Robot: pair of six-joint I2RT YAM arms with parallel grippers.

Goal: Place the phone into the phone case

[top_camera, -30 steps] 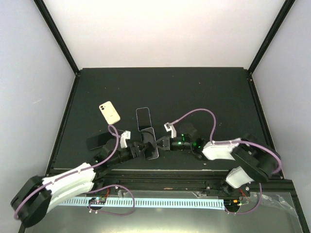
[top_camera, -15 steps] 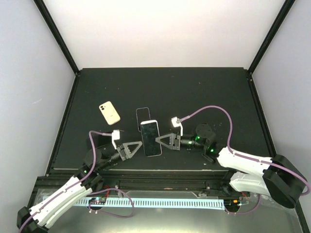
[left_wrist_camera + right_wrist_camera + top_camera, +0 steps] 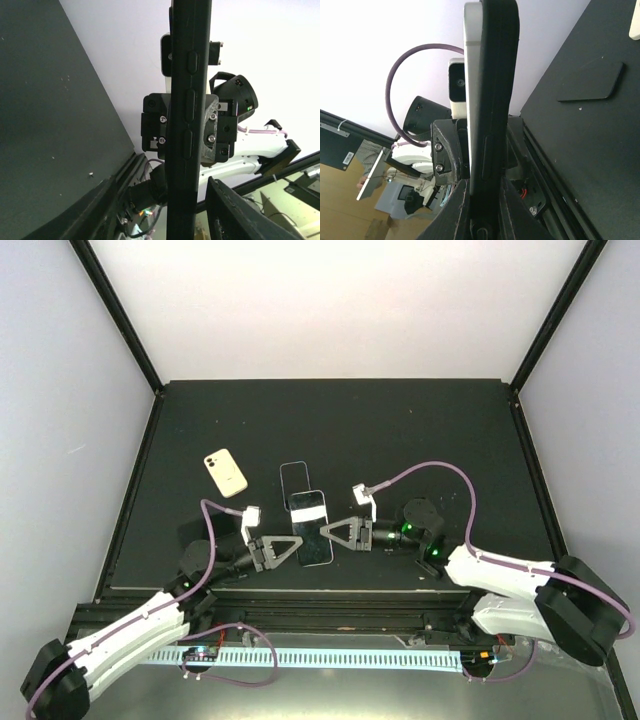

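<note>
The right gripper (image 3: 327, 531) is clenched on the phone (image 3: 312, 537). Its fingers pinch the right long edge and hold the phone off the table (image 3: 420, 430), just ahead of the arm bases. In the right wrist view, the phone's pale edge and the black case (image 3: 186, 130) run side by side between those fingers. On that side the case looks on but perhaps not pressed home. How the corners sit I cannot tell.

The left gripper (image 3: 292, 544) sits at the opposite long edge. Its jaws stand partly apart, and in the left wrist view the case's button side runs up between them. I cannot tell whether they pinch it or only bracket it.

Half a second ago the left gripper had drawn back clear of the phone, leaving it to the right gripper alone. Now it has come back in to the left edge. I read that as a regrasp for another squeeze, so the fitting looks well along but not finished.

A cream piece (image 3: 226, 472) and a dark-rimmed piece (image 3: 294, 478) lie on the table beyond, apart from both grippers.
</note>
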